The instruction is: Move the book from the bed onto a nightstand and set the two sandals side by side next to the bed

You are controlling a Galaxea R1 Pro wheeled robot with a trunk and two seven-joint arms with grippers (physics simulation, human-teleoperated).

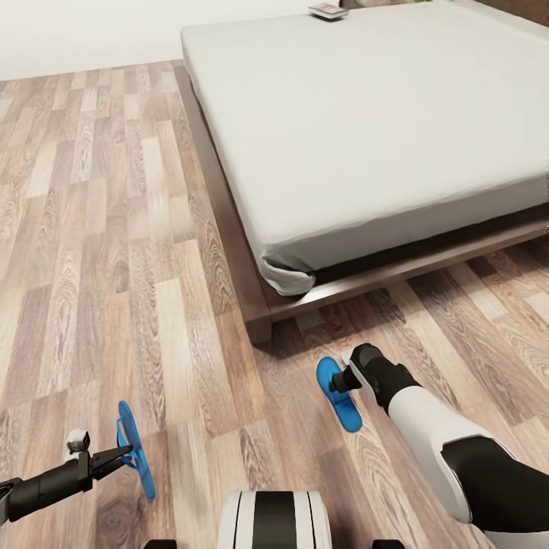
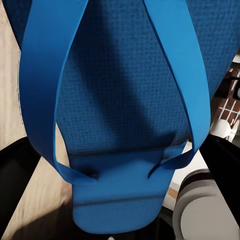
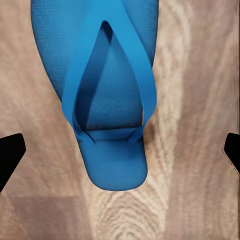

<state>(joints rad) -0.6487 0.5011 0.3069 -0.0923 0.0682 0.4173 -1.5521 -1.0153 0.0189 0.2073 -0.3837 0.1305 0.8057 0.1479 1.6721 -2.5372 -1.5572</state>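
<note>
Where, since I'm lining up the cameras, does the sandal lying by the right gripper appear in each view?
Head view: sandal flat on the floor, lower centre, short of the bed corner.
Right wrist view: same sandal, centre, between the spread fingers.
Left wrist view: this blue sole is the other sandal.
Shared landmark: wood-plank floor.

A home bedroom: a low bed (image 1: 366,130) with grey mattress stands on wood-plank floor (image 1: 91,252).
</note>
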